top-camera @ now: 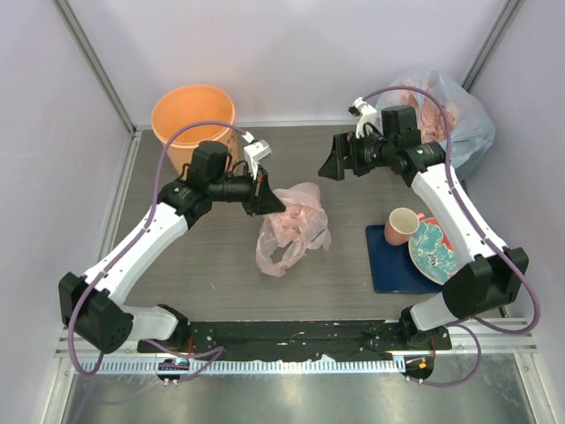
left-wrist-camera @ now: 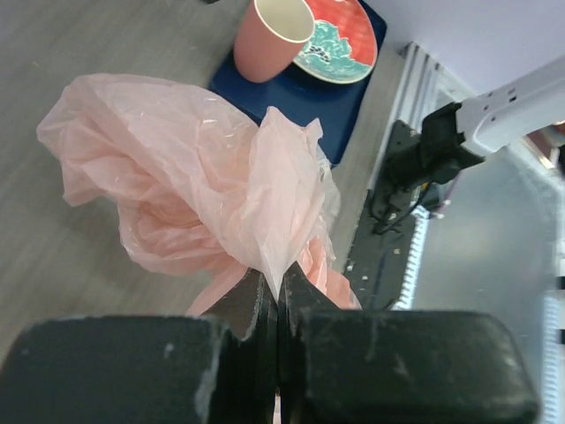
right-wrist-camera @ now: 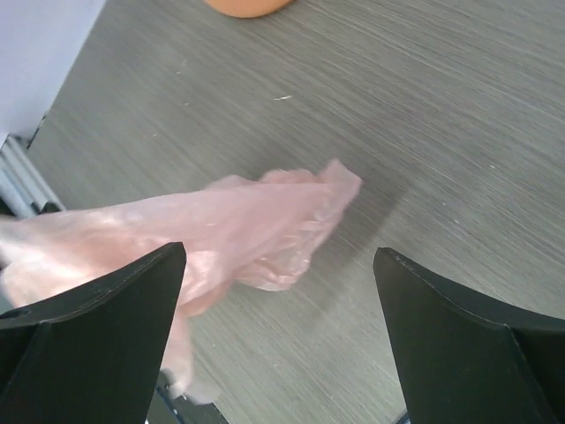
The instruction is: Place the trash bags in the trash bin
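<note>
A crinkly pale-pink trash bag hangs from my left gripper in the middle of the table, its lower part on or near the surface. In the left wrist view the jaws are shut on a corner of the bag, and my left gripper pinches it tight. The orange trash bin stands at the back left, behind the left arm. My right gripper is open and empty, held above the table to the right of the bag. The right wrist view shows the bag and the bin's edge.
A bluish-clear sack stuffed with pink plastic sits at the back right corner. A pink cup and a patterned plate lie on a dark blue mat at the right.
</note>
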